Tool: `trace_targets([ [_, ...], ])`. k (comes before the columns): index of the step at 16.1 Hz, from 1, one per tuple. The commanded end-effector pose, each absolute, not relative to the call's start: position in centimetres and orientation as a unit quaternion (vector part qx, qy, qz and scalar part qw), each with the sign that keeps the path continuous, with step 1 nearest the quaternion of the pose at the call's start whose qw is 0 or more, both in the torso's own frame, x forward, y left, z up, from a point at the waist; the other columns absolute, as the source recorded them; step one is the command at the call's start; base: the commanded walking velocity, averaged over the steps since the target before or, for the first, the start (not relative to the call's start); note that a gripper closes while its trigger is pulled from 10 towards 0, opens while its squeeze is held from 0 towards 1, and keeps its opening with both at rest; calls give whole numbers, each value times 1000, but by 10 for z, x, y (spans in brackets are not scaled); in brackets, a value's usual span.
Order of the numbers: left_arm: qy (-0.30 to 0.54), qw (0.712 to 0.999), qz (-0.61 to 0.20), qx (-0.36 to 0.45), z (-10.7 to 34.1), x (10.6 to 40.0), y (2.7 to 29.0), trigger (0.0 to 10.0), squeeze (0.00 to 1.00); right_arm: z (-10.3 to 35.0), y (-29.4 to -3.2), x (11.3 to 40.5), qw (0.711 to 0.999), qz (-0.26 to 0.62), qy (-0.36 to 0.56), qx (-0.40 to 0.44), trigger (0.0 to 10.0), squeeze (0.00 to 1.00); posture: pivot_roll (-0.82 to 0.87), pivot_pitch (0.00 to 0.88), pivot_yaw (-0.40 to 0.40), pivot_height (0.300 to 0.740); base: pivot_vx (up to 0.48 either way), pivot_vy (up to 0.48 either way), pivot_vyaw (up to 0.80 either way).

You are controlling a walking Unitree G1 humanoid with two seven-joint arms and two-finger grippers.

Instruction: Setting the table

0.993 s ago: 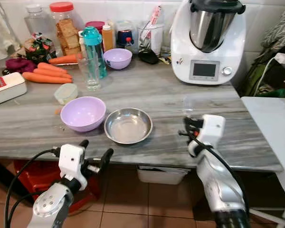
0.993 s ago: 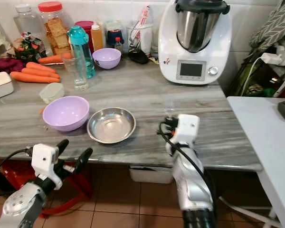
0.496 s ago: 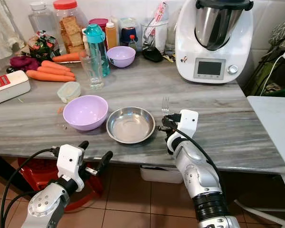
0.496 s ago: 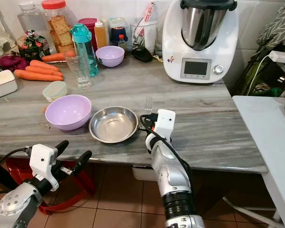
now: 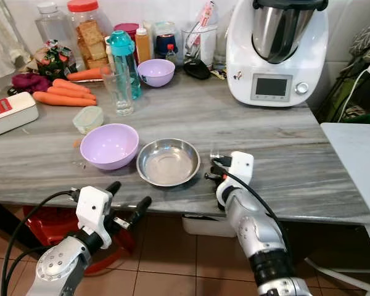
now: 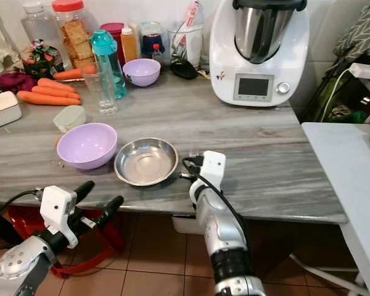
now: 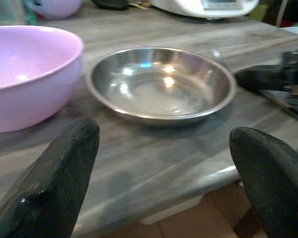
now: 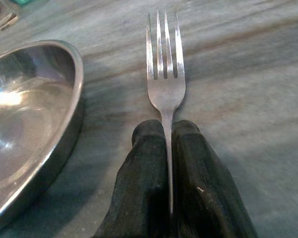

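Note:
A steel bowl sits near the front edge of the grey marble table, with a lilac bowl touching its left side. My right gripper is low over the tabletop just right of the steel bowl, shut on the handle of a fork. The fork's tines point away from me and lie flat beside the bowl's rim. My left gripper stands open just off the table's front edge, in front of both bowls, with nothing between its fingers.
A white food processor stands at the back right. At the back left are a glass, a teal bottle, a small lilac bowl, carrots and jars. A white side table adjoins on the right.
My right gripper has carried the fork leftward from the table's right part to beside the steel bowl and lowered it toward the surface. The left arm has barely moved.

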State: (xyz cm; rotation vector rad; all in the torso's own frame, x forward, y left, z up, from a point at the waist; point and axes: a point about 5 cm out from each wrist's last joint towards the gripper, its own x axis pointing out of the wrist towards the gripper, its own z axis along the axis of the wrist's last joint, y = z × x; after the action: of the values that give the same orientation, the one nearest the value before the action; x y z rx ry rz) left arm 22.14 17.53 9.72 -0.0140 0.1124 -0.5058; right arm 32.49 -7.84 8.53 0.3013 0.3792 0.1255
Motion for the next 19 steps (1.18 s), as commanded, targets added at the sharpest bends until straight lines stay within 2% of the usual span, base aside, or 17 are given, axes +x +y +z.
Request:
trace_targets([
  [1, 57, 963, -264, -5, 100, 219, 173, 10000, 0, 86, -69, 327, 968, 74, 192, 141, 10000, 0, 107, 43, 30, 740, 0, 0, 0],
  [9, 74, 951, -300, -8, 91, 209, 166, 10000, 0, 84, -62, 336, 966, 86, 204, 133, 10000, 0, 106, 35, 17, 740, 0, 0, 0],
  [15, 68, 950, -306, -11, 93, 211, 162, 10000, 0, 87, -67, 344, 969, 80, 192, 134, 10000, 0, 105, 27, 16, 740, 0, 0, 0],
  [16, 66, 949, -309, -13, 93, 211, 160, 10000, 0, 88, -68, 345, 969, 79, 189, 137, 10000, 827, 106, 26, 13, 740, 0, 0, 0],
  [17, 64, 948, -312, -14, 94, 211, 159, 10000, 0, 88, -68, 346, 969, 79, 189, 139, 10000, 1000, 106, 26, 13, 740, 0, 0, 0],
  [19, 60, 947, -315, -15, 96, 212, 157, 10000, 0, 87, -68, 346, 969, 81, 187, 141, 10000, 1000, 103, 24, 11, 740, 0, 0, 0],
])
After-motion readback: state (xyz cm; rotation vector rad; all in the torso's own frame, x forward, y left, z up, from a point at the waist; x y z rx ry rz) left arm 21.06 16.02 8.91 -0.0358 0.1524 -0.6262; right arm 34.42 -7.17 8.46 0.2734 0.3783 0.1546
